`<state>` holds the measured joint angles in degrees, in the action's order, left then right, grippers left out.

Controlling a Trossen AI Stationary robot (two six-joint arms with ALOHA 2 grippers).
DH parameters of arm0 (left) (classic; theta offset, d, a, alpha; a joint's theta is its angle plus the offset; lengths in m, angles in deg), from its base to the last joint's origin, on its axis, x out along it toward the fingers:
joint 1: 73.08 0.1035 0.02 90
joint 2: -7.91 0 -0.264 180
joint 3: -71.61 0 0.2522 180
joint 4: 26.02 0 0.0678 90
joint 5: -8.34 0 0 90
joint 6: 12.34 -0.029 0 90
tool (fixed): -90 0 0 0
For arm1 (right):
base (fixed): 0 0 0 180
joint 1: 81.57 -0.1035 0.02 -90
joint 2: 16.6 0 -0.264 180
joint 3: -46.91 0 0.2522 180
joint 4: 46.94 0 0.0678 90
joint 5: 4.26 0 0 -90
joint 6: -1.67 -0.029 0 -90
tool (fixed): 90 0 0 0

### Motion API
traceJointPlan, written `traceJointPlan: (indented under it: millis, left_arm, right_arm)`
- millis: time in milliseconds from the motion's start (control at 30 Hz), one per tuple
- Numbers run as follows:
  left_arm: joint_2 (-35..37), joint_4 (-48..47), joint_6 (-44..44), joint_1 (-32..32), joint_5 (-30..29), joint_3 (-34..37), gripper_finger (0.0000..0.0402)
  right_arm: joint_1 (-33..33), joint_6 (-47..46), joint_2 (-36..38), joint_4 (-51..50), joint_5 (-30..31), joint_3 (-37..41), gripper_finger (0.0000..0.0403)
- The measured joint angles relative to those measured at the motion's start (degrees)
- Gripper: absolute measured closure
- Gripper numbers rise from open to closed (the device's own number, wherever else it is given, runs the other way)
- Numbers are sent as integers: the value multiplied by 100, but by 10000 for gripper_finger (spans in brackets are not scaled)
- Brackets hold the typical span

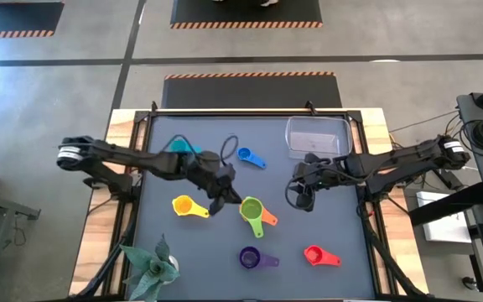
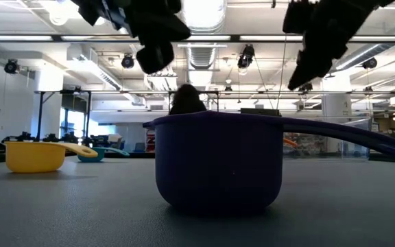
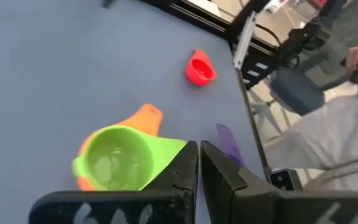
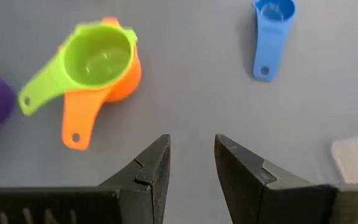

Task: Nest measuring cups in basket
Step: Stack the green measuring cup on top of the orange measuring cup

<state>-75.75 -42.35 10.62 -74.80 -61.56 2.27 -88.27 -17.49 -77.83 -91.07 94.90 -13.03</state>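
Note:
Measuring cups lie scattered on the dark mat: teal (image 1: 179, 147), blue (image 1: 250, 157), yellow (image 1: 189, 206), purple (image 1: 254, 257) and red (image 1: 319, 255). The green cup (image 1: 251, 208) sits nested inside the orange cup (image 4: 114, 84). The clear basket (image 1: 317, 136) stands at the far right. My left gripper (image 1: 217, 204) hangs shut in the air between the yellow and green cups, its tips (image 3: 199, 163) well above the green cup's left edge. My right gripper (image 1: 302, 200) hovers open in front of the basket, nothing between its fingers (image 4: 191, 158).
A green paper-like plant (image 1: 151, 264) stands at the near left corner. The purple cup (image 2: 218, 161) fills the low view's foreground, and both grippers hang well above the mat there. Bare mat lies between the blue cup and the green and orange pair.

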Motion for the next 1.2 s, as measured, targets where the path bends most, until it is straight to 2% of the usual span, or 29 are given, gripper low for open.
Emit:
traceJointPlan:
  millis: [200,400,567,867,1100,1200]
  left_arm:
    - [-627,742,800,-299,1,-3,402]
    - [-1114,768,1105,-637,0,-306,402]
    - [-1380,442,865,-765,2,-591,402]
    - [-1468,-1093,-349,-776,-2,-933,402]
    - [-1468,-1349,-547,-786,-9,-869,402]
    - [-1468,-1351,-957,-786,-48,-807,402]
  right_arm:
    - [0,320,6,221,-282,453,289]
    - [-2,418,-5,890,-512,892,289]
    - [31,222,-7,1369,-508,1097,289]
    - [95,-55,-6,2134,-459,1151,289]
    - [151,-1264,-7,2378,271,1151,289]
    - [149,-1748,-7,2375,300,1150,289]
